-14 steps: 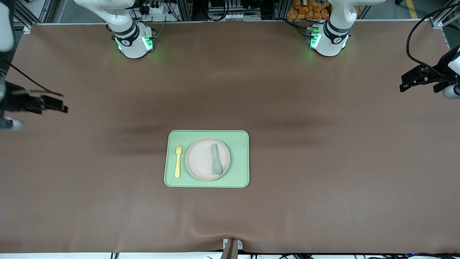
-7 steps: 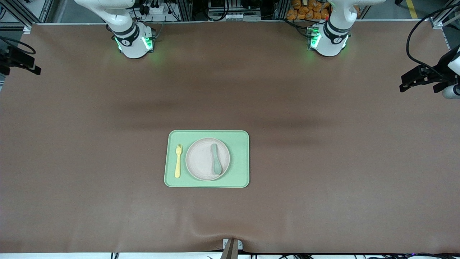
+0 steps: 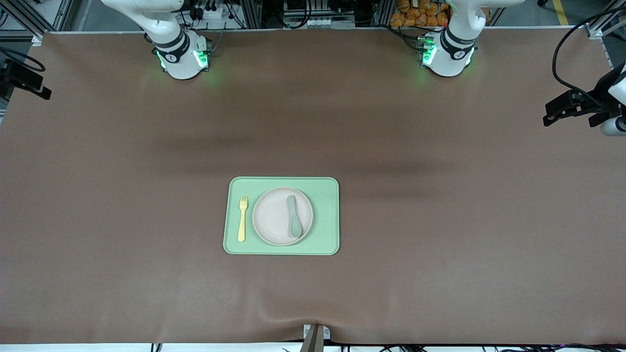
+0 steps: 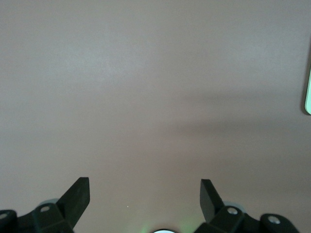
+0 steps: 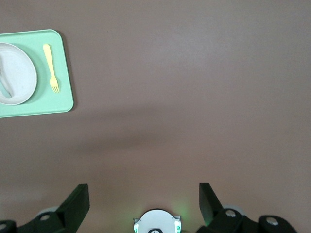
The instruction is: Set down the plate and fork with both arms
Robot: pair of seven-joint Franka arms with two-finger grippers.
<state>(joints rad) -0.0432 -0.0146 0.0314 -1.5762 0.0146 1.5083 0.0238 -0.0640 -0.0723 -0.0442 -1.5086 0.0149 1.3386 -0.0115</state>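
While both arms wait at the table's ends, the front view shows the plate (image 3: 282, 216) and the fork (image 3: 242, 218) lying on the light-green tray (image 3: 326, 215) at mid-table. The fork sits at nine o'clock of the plate, just beside its rim, tines toward twelve o'clock. A grey-green spoon (image 3: 294, 216) rests on the plate, toward its three o'clock side. The left gripper (image 3: 570, 105) hangs over the left arm's end of the table; the right gripper (image 3: 22, 83) is over the right arm's end, mostly out of frame. Both are well apart from the tray.

From the left wrist view, the left gripper (image 4: 145, 196) is spread wide and empty over bare brown cloth, with only a sliver of the tray's edge showing. The risk I judge here: lifting the plate would likely carry the spoon along, and a tilt could let it slide off.

From the right wrist view, the right gripper (image 5: 144, 196) is likewise released and holds nothing; the tray (image 5: 41, 108), plate (image 5: 18, 73) and fork (image 5: 51, 67) lie well off. The fork is thin and flat on the tray, so the fingers could skid over it or nudge it against the plate, and the two arms could crowd each other over so small a tray.
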